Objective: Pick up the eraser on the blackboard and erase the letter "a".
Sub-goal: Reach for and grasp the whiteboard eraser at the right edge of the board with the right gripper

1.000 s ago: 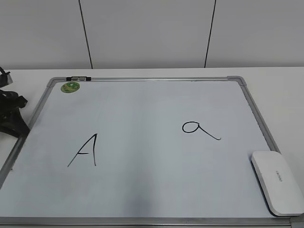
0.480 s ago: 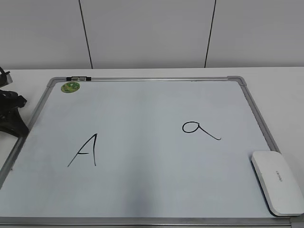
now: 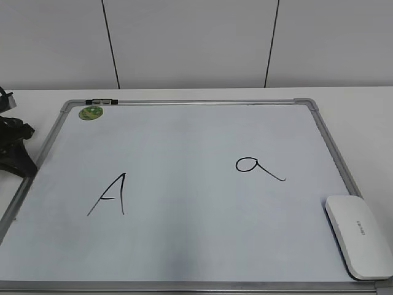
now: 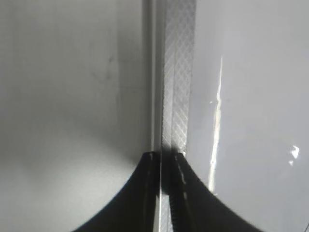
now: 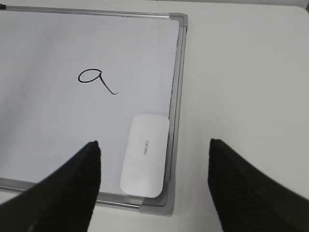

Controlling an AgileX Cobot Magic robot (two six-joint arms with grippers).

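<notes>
The white eraser (image 3: 359, 236) lies flat at the near right corner of the blackboard (image 3: 184, 246); it also shows in the right wrist view (image 5: 145, 154). The letter "a" (image 3: 256, 167) is written right of the board's middle, and it shows in the right wrist view (image 5: 96, 79) too. My right gripper (image 5: 153, 145) is open and empty, high above the eraser. My left gripper (image 4: 165, 155) is shut and empty, over the board's left frame edge (image 4: 176, 72); in the exterior view it sits at the far left (image 3: 12, 147).
A larger capital "A" (image 3: 110, 195) is on the board's left half. A small green round magnet (image 3: 91, 112) and a dark clip (image 3: 101, 101) sit at the far left corner. White table (image 3: 362, 117) surrounds the board; a panelled wall stands behind.
</notes>
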